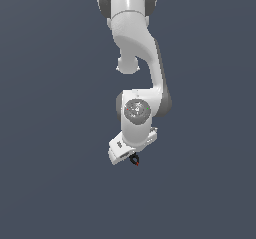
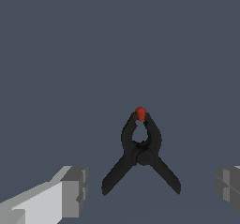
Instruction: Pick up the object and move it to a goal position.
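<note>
The clamp (image 2: 140, 150), a small matte black spring clip with two splayed handles and a red tip at its pinching end, lies on the plain dark grey floor (image 2: 70, 54) below the fingers (image 2: 75, 190) of the gripper (image 2: 152, 192), touching neither. The pincer stands wide apart above it, so by my reading the approach is still under way while closing, lifting and carrying to the goal are all left; no goal marker shows. The blocky grey finger pads contrast with the arm's (image 1: 137, 43) smooth, glossy white shell.
</note>
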{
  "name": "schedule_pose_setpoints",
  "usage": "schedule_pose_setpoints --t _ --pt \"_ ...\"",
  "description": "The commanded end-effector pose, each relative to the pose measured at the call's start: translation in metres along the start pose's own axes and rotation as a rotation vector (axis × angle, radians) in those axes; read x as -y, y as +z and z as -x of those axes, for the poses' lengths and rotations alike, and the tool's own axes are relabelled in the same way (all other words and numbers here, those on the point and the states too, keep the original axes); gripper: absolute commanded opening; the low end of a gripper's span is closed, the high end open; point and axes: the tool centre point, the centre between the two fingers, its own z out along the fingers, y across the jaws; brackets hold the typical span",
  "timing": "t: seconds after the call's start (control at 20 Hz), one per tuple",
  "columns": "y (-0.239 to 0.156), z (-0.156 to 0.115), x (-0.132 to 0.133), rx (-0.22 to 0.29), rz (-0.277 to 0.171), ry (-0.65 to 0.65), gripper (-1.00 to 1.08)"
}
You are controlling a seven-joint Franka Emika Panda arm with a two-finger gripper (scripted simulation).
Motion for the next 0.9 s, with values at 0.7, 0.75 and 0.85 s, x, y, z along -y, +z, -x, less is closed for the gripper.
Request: schedule_pose_setpoints --t 0.7,0.75,0.85 --pt "0.049 0.000 0.000 -0.001 0.000 -0.007 1.00" --pt "0.051 0.000 0.000 -0.001 0.000 -0.007 1.00" --pt "0.052 -0.001 0.000 -0.001 0.000 -0.007 1.00"
